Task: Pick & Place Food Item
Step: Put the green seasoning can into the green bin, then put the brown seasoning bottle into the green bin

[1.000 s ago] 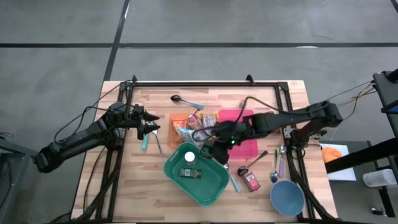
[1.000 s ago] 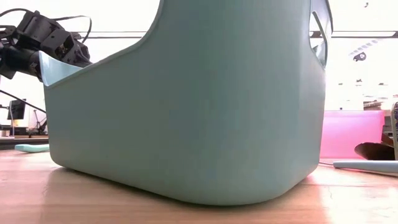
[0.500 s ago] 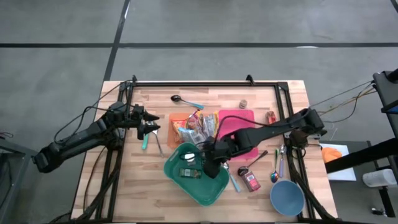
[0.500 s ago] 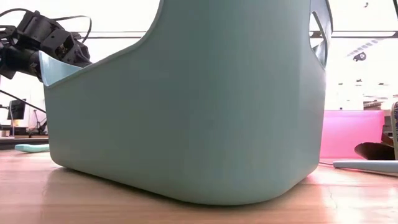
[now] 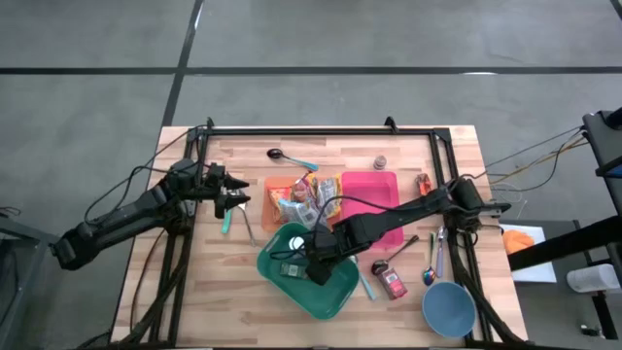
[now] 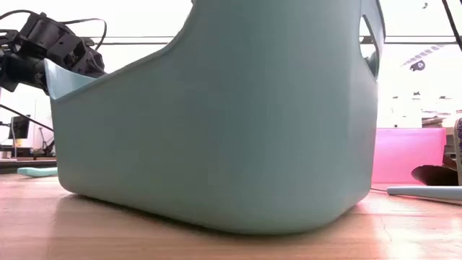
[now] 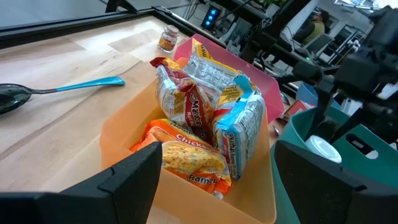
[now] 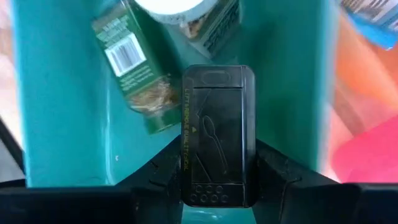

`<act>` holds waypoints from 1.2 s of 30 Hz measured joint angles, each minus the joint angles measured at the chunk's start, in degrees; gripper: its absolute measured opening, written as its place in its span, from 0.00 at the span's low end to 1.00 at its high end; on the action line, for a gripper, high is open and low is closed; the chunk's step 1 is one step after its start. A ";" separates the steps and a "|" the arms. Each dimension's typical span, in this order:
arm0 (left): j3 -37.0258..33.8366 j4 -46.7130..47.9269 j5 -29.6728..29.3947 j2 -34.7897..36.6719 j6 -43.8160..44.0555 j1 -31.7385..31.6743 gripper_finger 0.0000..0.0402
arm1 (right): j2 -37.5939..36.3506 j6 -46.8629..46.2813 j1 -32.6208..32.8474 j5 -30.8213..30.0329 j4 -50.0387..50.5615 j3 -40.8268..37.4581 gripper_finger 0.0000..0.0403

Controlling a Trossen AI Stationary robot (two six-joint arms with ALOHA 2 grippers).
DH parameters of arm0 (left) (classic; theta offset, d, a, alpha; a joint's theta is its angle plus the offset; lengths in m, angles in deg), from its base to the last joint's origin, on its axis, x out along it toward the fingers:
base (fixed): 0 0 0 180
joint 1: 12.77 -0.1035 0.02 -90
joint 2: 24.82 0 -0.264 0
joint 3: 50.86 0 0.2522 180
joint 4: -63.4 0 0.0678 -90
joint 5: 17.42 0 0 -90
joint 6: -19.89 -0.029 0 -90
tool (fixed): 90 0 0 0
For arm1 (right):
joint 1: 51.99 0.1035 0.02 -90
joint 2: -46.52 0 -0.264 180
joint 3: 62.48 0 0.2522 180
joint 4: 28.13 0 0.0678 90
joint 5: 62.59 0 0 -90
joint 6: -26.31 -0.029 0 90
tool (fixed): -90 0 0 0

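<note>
A teal bin [image 5: 306, 277] stands near the table's front middle. In it lie a green packet [image 8: 134, 68] and a white-lidded cup [image 8: 177, 9]. My right gripper [image 5: 313, 269] reaches down into the bin from the right, shut on a dark rectangular food packet [image 8: 217, 124] that hangs above the bin's floor. My left gripper [image 5: 233, 199] waits open at the table's left, looking toward an orange bin of ramen packets [image 7: 205, 130]. In the low view the teal bin's wall [image 6: 216, 130] hides what is inside. My right gripper pinches the dark packet by its two long side edges [image 8: 185, 165], at the end nearest the wrist, between the two fingers [image 8: 163, 174]. The fingers come steeply from above and lie along the packet. It juts out past the fingertips, clear of the green packet below.
Behind the teal bin stand the orange bin [image 5: 282, 194] and a pink bin [image 5: 374, 194]. A red can [image 5: 392, 282], a blue bowl [image 5: 449, 309] and utensils [image 5: 434, 258] lie at the front right. A spoon [image 5: 289, 156] and a small bottle [image 5: 381, 162] lie at the back.
My right gripper, still shut on the dark packet, has moved from beside the pink bin toward the table's near edge and left, sinking into the teal bin. It has tipped to point more steeply down. The teal bin has shifted slightly in the low view.
</note>
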 joint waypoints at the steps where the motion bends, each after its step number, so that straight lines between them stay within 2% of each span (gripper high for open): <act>1: 0.00 0.16 0.00 0.00 -0.01 0.00 0.78 | 0.47 -0.01 0.00 -0.01 -0.13 -0.01 0.30; 8: 0.00 0.47 0.00 0.00 -0.01 0.02 0.78 | 1.81 -0.05 0.09 -0.12 -1.37 -0.07 0.37; 16: 0.00 0.82 0.00 0.02 -0.01 0.02 0.78 | 1.81 -0.07 0.11 -0.21 -1.38 0.04 0.33; 26: 0.00 0.84 0.00 0.02 -0.01 0.02 0.78 | 1.77 -1.27 0.07 -0.10 -1.04 0.11 0.56; 30: 0.00 0.84 0.00 0.02 -0.01 0.02 0.78 | 0.48 -2.55 -0.05 -0.05 -1.71 0.10 0.60; 36: 0.00 0.84 0.00 0.02 0.00 0.02 0.78 | -5.22 -2.46 -0.74 -0.71 -2.32 0.11 0.60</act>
